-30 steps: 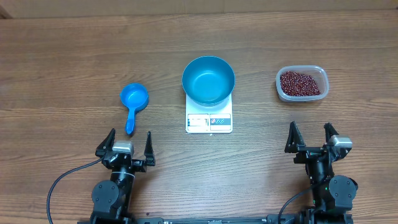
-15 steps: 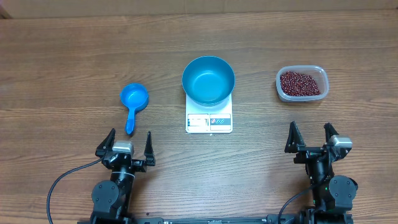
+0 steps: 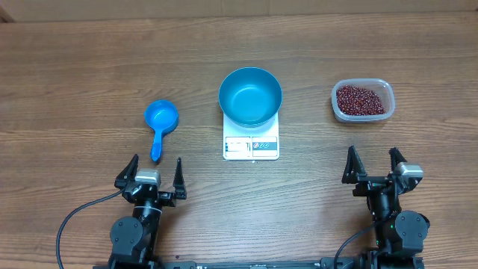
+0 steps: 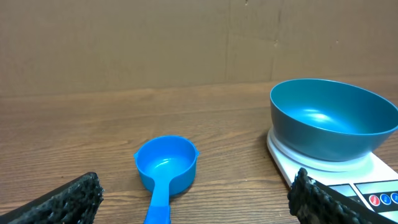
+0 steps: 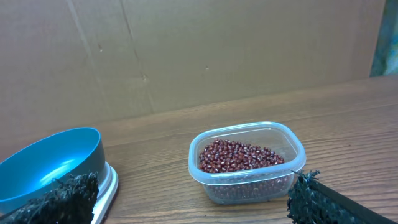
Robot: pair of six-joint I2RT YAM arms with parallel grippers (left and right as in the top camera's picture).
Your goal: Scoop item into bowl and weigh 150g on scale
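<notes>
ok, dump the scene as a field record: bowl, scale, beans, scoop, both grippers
bowl: round deep blue bowl, empty, sitting on the scale
scale: small white kitchen scale, centre, between the arms
beans: dark red-brown beans in clear plastic tub, right of scale
scoop: small blue handled scoop, empty, left of scale
left gripper: open, holding nothing
right gripper: open, holding nothing

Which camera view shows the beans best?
The right wrist view: the beans are close, single grains visible in the tub. Overhead shows them small, from above. The left wrist view misses them.
</notes>
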